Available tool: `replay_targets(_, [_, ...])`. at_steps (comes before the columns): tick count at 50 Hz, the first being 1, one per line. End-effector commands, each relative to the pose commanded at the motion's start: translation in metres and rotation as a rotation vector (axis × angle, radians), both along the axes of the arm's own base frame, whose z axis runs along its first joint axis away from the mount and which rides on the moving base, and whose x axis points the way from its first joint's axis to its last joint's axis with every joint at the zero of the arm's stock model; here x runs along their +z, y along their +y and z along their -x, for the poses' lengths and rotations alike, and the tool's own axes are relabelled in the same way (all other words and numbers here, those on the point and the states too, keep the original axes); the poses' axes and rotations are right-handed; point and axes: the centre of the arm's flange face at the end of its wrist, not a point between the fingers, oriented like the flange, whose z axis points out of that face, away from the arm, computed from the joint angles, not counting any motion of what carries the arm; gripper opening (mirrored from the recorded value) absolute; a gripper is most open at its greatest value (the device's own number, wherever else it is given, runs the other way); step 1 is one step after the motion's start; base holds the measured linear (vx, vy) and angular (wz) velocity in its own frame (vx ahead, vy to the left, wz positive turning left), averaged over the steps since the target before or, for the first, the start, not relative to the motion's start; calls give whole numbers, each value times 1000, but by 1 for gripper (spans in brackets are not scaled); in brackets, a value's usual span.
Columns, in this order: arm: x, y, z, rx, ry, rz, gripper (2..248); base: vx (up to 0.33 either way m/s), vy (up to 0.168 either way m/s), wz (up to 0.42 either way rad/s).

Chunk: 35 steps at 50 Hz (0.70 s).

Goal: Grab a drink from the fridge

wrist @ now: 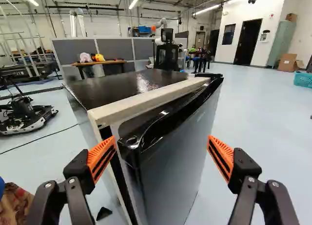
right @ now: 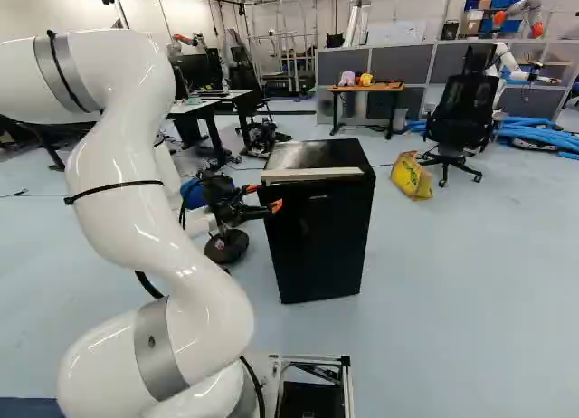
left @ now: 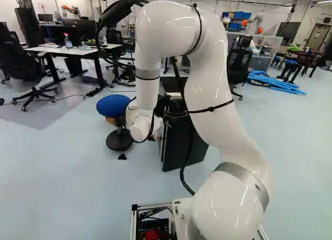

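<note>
One fridge [left: 175, 151] stands beyond my arm [left: 228, 115] in the left base view—no drink showing, presumably inside. Right base view: the claw [right: 264, 197] is by the fridge's side. Wrist view: claw spread wide, door [wrist: 170, 161] ahead, apparently ajar—its free edge nearer one orange pad [wrist: 101, 157].

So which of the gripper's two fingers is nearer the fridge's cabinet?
The finger whose tip shows against the cabinet, by the ajar door; the other finger stands beyond the door's outer face, over the floor.
</note>
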Motion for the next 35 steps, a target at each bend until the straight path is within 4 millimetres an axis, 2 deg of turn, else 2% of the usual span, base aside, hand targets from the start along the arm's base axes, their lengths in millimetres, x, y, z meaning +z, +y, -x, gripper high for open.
replay_targets(35, [1, -5, 3, -78, -13, 10, 247, 0, 0, 0])
